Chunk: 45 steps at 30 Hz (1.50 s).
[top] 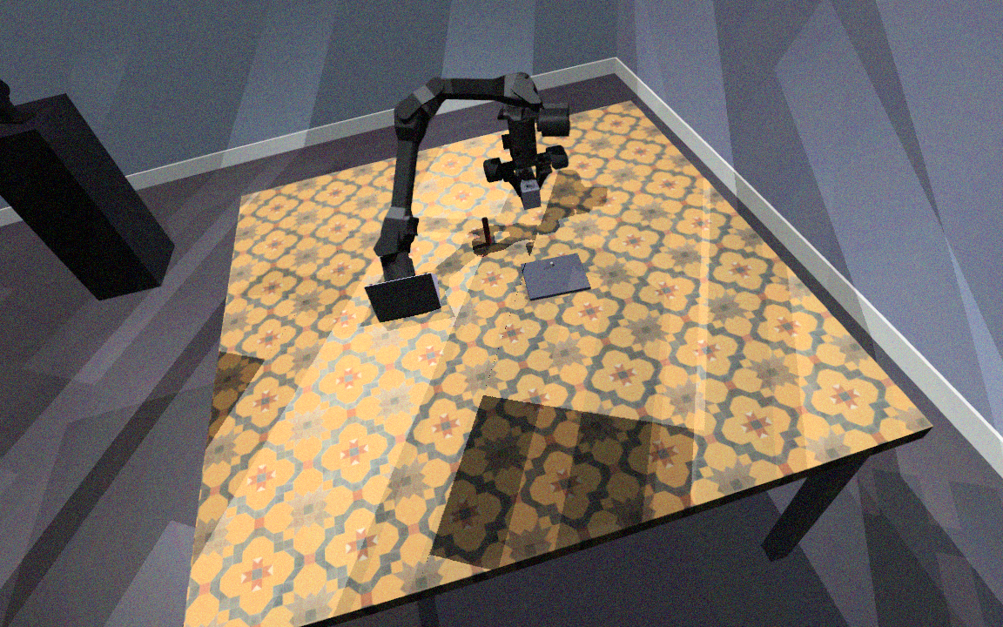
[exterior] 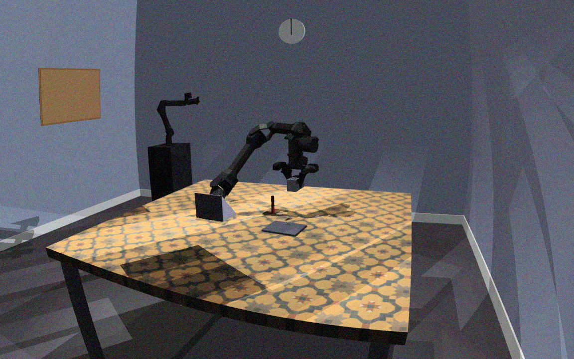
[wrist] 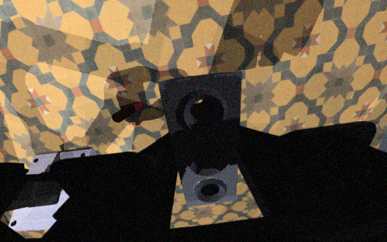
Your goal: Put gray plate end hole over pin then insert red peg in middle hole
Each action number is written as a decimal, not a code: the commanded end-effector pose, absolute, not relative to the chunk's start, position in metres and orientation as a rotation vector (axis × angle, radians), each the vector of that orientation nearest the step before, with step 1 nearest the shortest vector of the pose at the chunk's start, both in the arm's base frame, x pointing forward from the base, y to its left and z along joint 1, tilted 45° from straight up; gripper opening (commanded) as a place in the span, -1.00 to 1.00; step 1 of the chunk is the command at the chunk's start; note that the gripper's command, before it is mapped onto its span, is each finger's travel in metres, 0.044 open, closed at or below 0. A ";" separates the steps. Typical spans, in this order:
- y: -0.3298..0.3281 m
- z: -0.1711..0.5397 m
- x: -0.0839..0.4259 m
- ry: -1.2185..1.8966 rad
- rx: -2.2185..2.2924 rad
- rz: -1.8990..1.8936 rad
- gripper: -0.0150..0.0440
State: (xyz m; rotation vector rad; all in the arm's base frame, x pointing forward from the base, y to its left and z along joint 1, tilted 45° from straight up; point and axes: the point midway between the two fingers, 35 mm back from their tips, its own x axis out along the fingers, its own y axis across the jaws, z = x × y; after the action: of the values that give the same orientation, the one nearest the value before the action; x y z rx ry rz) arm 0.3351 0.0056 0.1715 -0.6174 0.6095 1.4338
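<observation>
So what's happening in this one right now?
The robot arm's pincer is closed on the gray plate and holds it up in the air, off the flat base with its small pin. So the plate isn't seated yet. The red peg stands upright on the patterned table, near the base, with nothing gripping it.

The black arm (top: 405,164) (exterior: 242,158) arches up and over, its claw (top: 528,191) (exterior: 294,180) (wrist: 200,128) pointing down, closed firmly around something.
</observation>
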 end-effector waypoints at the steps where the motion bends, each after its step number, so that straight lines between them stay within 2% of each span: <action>1: -0.001 0.180 0.334 0.607 -0.624 1.432 -0.49; 45: -0.047 0.059 0.348 0.830 -0.372 1.290 -0.49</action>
State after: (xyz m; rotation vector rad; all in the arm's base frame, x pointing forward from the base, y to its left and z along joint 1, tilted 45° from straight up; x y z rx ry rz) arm 0.3507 -0.0442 0.0691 -0.3977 0.8065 1.2992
